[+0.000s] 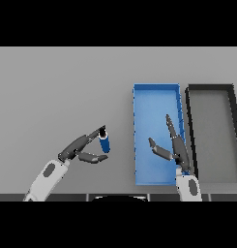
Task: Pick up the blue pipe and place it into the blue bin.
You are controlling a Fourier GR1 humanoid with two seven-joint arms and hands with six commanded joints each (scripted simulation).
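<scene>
Open around the short blue cylindrical pipe [104,143] left of centre, my left hand [82,148] is beside the blue rectangular bin [156,94]; my right hand [174,143] hangs unclenched over that bin, with a black tray [211,87] at right.

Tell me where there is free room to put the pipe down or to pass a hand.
Free: the grey table left of the blue rectangular bin, and that bin's far half. The black rectangular bin looks bare. Crowded: the right hand over the blue bin's near half; the left hand open around the short blue pipe.
</scene>
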